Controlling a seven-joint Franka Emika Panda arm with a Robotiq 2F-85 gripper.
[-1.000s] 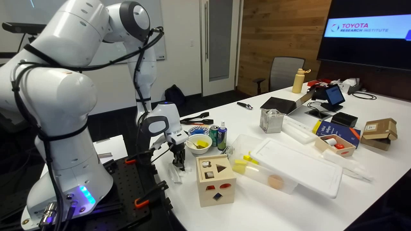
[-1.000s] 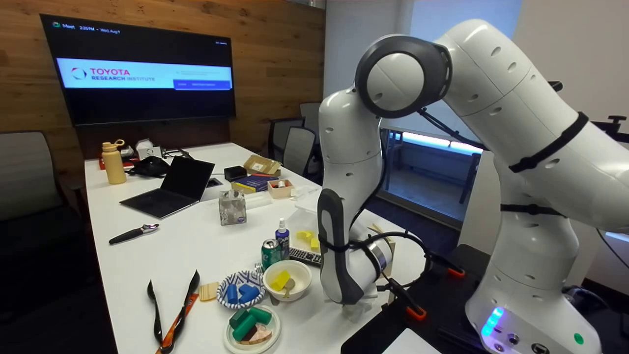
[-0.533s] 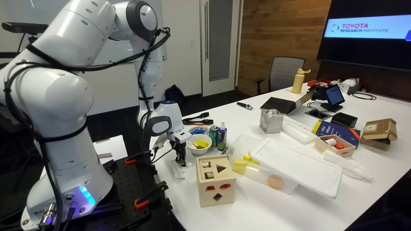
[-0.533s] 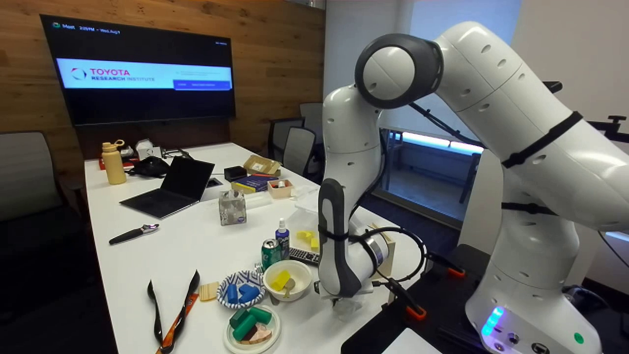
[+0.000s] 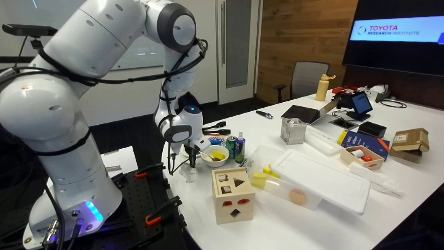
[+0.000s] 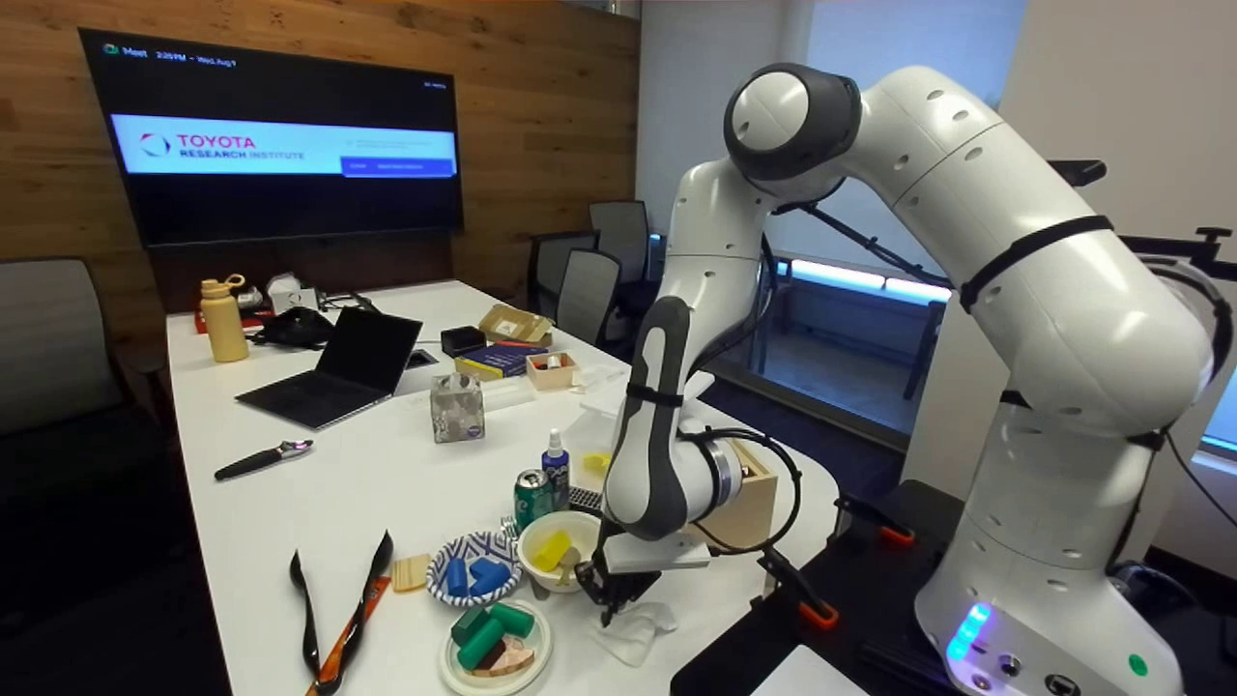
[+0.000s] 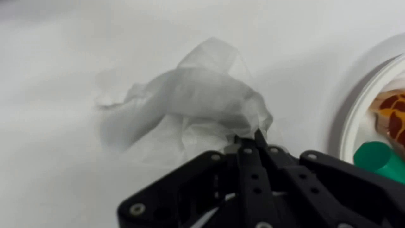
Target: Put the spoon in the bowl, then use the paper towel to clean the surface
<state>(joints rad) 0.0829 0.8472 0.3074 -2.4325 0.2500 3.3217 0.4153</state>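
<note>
Straight to the gripper, and it holds the paper towel pinched tight! Low over the glossy white counter it hangs, with the towel spilling out ahead, all folds and crumples, lying on the counter and slightly blurred in the wrist view. Just beside, at the edge of that view, comes the white plate, loaded with green blocks and a piece marked in red and yellow. Near the gripper in both exterior views sits the bowl, and yes, the spoon is in it, leaning, handle up at the rim, sharing the room with a yellow block. Next door, a blue-patterned dish carries blue blocks. Past the bowl, side by side and upright, stand the green can and the spray bottle. Swing to an exterior view and there is the wooden shape-sorter cube, square on the counter, with the clear bin just beside it, yellow pieces inside and a white lid tilted across the top. Farther out, the tissue box; beyond that, the open laptop, its display dark; and way down the counter, upright, the yellow bottle. At the far end, the big wall screen shows the words TOYOTA RESEARCH INSTITUTE.
</note>
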